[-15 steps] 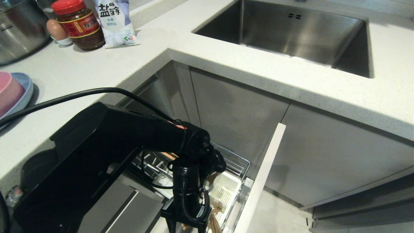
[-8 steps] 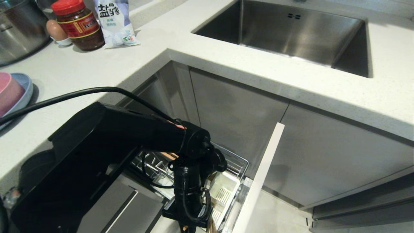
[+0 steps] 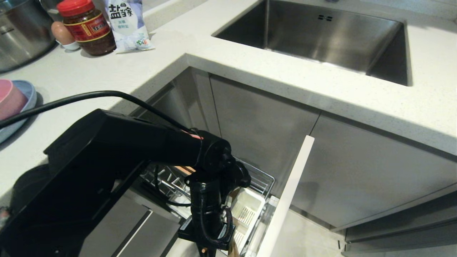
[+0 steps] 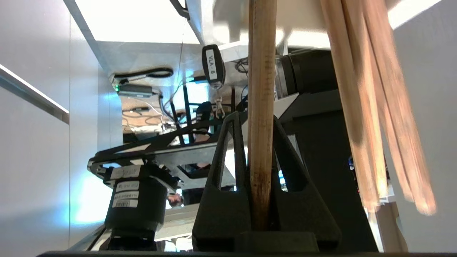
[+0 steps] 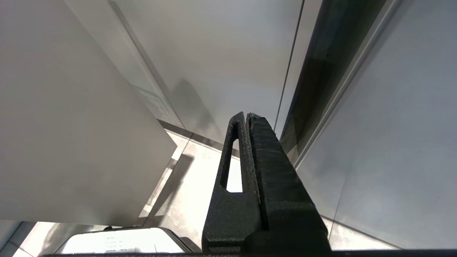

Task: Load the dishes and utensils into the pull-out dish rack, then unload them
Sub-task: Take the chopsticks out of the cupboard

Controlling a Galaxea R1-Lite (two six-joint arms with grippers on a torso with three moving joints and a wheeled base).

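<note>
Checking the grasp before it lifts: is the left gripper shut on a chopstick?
Yes: the left gripper is shut on one chopstick, its fingers pressed against both sides.

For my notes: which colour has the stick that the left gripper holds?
Light-brown wood; the chopstick shows best in the left wrist view.

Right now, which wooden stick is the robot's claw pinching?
The dark upright stick, clamped in the left gripper. The paler sticks beside it hang untouched.

Bowl (image 3: 9,98) and plate (image 3: 21,107) — edge-cropped
</note>
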